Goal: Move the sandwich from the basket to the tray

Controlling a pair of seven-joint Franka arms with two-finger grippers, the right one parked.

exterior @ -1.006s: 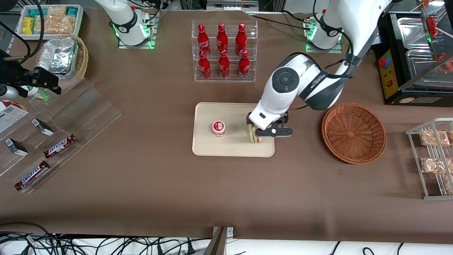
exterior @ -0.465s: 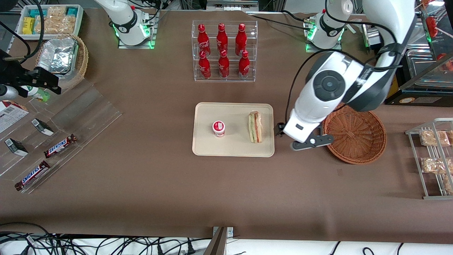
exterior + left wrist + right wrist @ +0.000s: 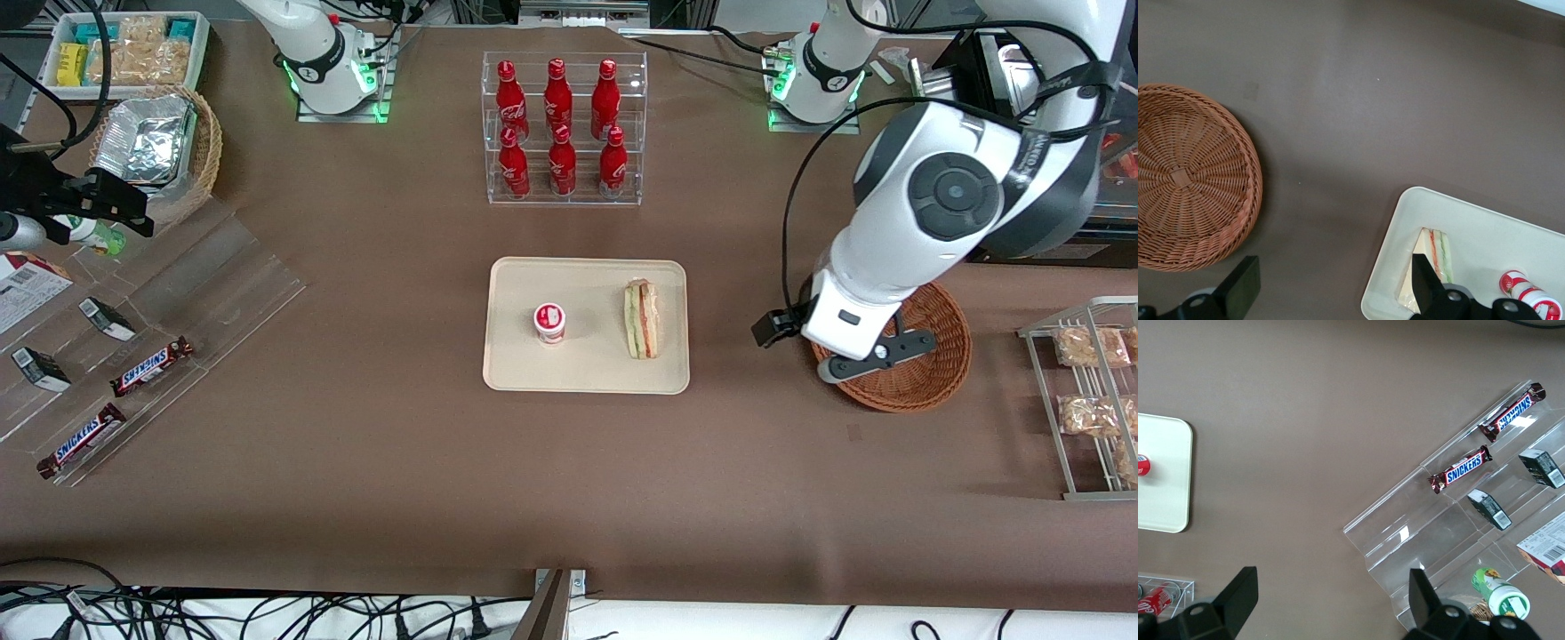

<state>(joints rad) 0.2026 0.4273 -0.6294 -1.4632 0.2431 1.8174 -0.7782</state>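
The sandwich (image 3: 642, 318) lies on the cream tray (image 3: 587, 369), at the tray's end toward the working arm, beside a small red-and-white lidded cup (image 3: 550, 322). The reddish-brown wicker basket (image 3: 925, 373) is empty and stands toward the working arm's end of the table. My left gripper (image 3: 849, 351) hangs above the basket's rim nearest the tray, open and empty. In the left wrist view the gripper (image 3: 1333, 293) is spread wide over bare cloth, between the basket (image 3: 1185, 173) and the tray (image 3: 1485, 233). One finger partly covers the sandwich (image 3: 1435, 257).
A clear rack of red bottles (image 3: 563, 129) stands farther from the front camera than the tray. A wire rack of snack packets (image 3: 1089, 391) is at the working arm's end. A clear display with Snickers bars (image 3: 151, 366) and a foil-lined basket (image 3: 156, 151) are at the parked arm's end.
The gripper let go of the sandwich on the tray, then rose and swung away toward the working arm's end, ending over the basket's rim. The sandwich stays on the tray.
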